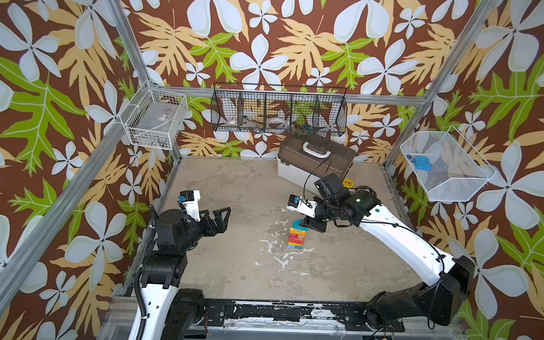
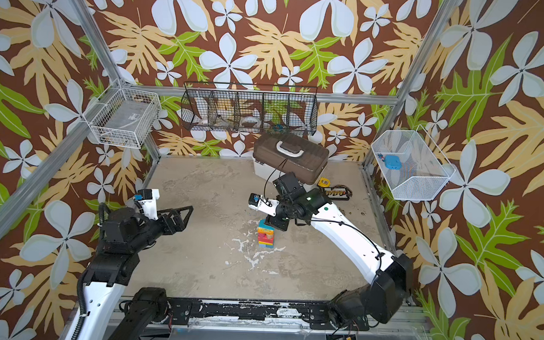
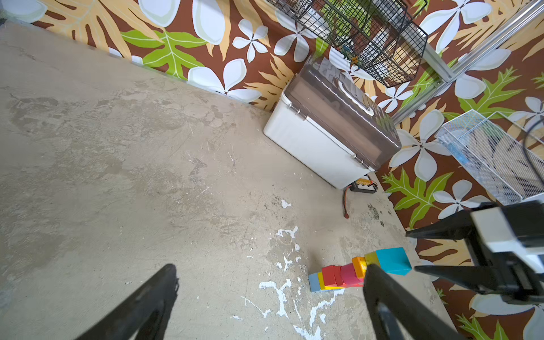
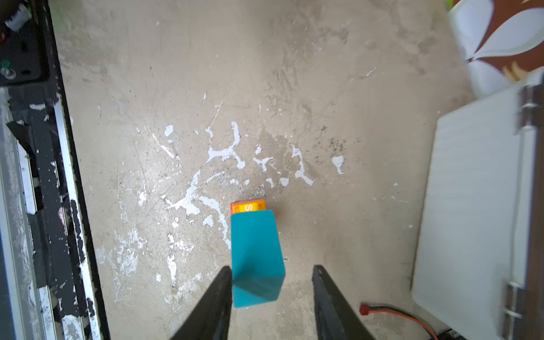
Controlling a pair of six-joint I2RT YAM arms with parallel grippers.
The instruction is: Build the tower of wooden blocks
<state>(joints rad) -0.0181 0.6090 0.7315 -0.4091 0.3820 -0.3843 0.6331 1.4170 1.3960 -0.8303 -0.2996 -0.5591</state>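
your tower point(image 1: 298, 237) stands upright near the middle of the table point(image 1: 232, 191), its long axis vertical: a blue block at the foot, then yellow, red, pink and orange, slightly staggered, with the teal piece point(image 4: 256, 256) on top, pointing up toward the wrist camera. in both top views the column rises straight from the table point(image 2: 201, 190).

your right gripper point(image 4: 271, 267) straddles the teal piece with the jaws parted. one finger point(image 4: 217, 294) sits just beside the piece's side, and you cannot tell whether it touches. the other finger point(image 4: 329, 294) stands clear, with bare table showing in the gap. it grips nothing.

your left gripper point(image 3: 271, 267) hangs well apart on the left, jaws spread wide and empty, aimed toward the tower point(image 3: 338, 276). the white case point(image 1: 316, 156) sits at the back.
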